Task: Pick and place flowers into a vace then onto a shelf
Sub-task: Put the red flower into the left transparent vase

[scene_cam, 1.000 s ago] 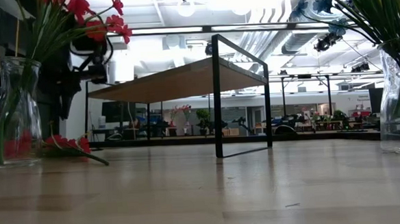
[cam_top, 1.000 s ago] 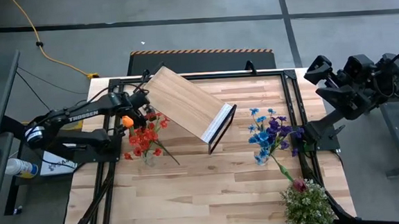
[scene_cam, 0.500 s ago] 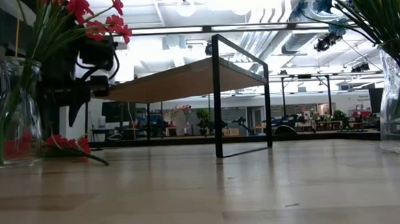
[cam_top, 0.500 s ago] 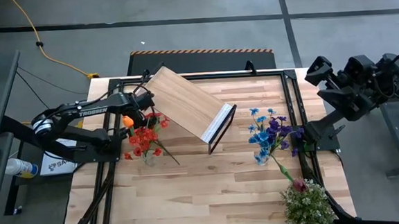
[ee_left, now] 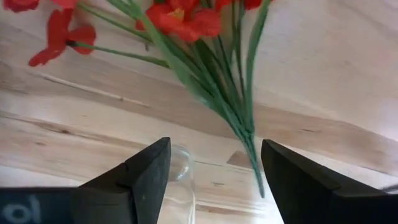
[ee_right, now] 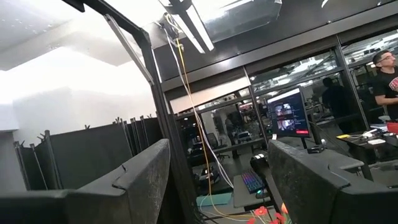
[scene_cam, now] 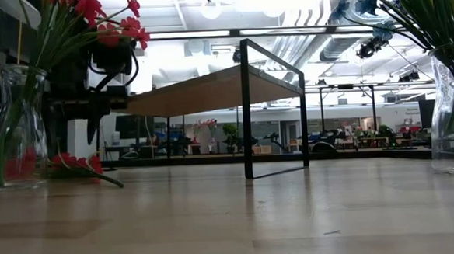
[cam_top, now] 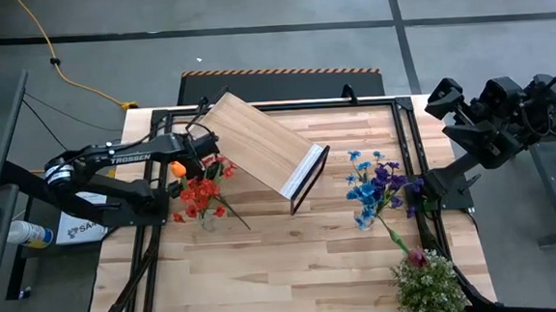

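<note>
High view: you see a wooden table with both arms at its side edges
Left gripper: near the table's left edge, over the red flowers; your wrist camera shows its fingers spread apart with nothing in their grip
Red flowers: standing in a clear vase near the left edge, one red spray lying on the table beside it
Orange tulip: just beside the left gripper
Shelf: at the middle of the far edge, set at an angle
Blue and purple flowers: in a vase near the right edge
Right gripper: parked off the right edge, fingers wide apart, empty
</note>
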`<move>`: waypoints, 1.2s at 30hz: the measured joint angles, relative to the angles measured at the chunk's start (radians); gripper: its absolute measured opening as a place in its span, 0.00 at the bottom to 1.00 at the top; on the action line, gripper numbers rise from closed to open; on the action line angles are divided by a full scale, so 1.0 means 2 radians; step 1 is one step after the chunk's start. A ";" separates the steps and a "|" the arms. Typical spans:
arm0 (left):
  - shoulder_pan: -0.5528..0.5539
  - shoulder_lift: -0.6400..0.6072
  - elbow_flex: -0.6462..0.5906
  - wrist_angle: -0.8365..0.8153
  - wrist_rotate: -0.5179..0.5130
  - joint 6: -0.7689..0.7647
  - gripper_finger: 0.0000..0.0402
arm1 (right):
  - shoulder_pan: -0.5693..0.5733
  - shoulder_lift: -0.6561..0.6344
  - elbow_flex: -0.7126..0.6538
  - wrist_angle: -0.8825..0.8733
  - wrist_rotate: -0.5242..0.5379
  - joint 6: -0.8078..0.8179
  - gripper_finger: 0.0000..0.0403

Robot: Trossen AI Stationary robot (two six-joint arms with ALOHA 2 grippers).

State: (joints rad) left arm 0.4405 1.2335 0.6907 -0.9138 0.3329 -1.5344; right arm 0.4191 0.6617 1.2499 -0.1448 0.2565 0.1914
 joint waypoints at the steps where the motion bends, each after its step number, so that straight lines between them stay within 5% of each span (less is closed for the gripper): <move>1: -0.008 0.000 0.000 -0.001 -0.006 -0.007 0.71 | 0.000 0.000 0.000 0.000 0.000 -0.002 0.65; 11: -0.045 0.014 0.000 0.004 -0.055 -0.062 0.71 | 0.000 0.000 0.000 0.003 -0.002 -0.009 0.65; 22: -0.044 0.101 0.000 0.043 -0.036 -0.043 0.71 | 0.000 0.000 0.000 0.007 -0.011 -0.008 0.65; 31: -0.044 0.116 0.002 0.047 -0.031 -0.033 0.70 | 0.000 0.000 0.000 0.008 -0.012 -0.008 0.65; 36: -0.044 0.117 0.002 0.037 -0.043 -0.029 0.62 | 0.000 0.000 0.000 0.008 -0.012 -0.008 0.65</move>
State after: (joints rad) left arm 0.3527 1.4671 0.6937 -0.8400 0.2476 -1.5925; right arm 0.4191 0.6617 1.2499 -0.1291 0.2321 0.1748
